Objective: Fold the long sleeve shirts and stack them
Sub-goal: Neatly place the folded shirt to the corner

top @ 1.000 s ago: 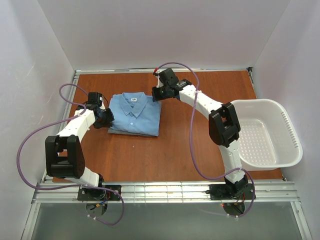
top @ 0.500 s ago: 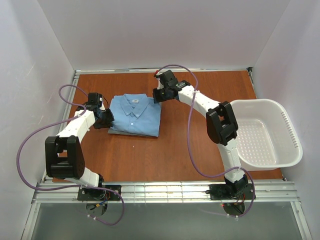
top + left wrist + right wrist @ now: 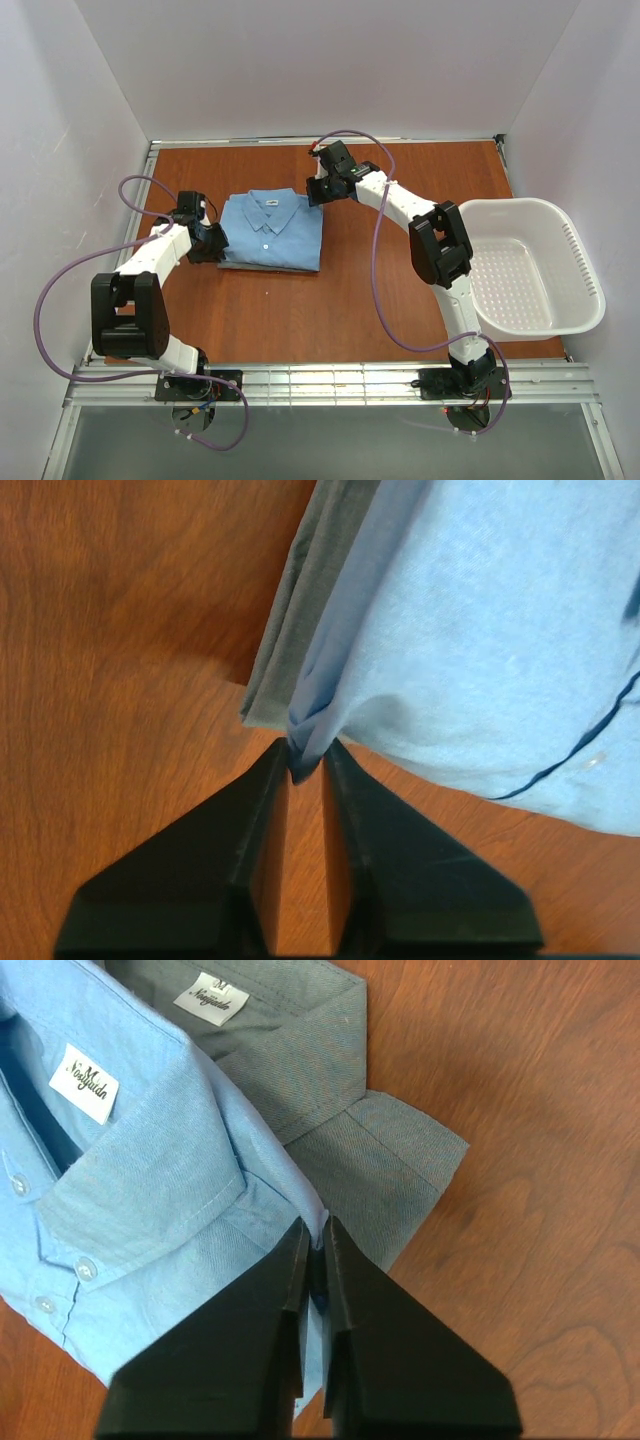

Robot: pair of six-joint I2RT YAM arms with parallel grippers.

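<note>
1. The light blue shirt point(image 3: 272, 226) lay folded on top of the grey-green shirt point(image 3: 340, 1090), left of centre on the tabletop point(image 3: 330, 310).
2. The left gripper point(image 3: 305, 765) pinched a fold at the light blue shirt's left edge.
3. The right gripper point(image 3: 314, 1238) was clamped narrowly on its far right corner.
4. A white basket point(image 3: 530, 270) sat at the right.

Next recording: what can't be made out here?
Grey-green cloth shirt: top view, mostly covered by the light blue cloth shirt.
Blue shirt's white collar label: top view, wording too small.
Whether the left gripper pinches both shirts: left wrist view, blue fold hides it.
</note>
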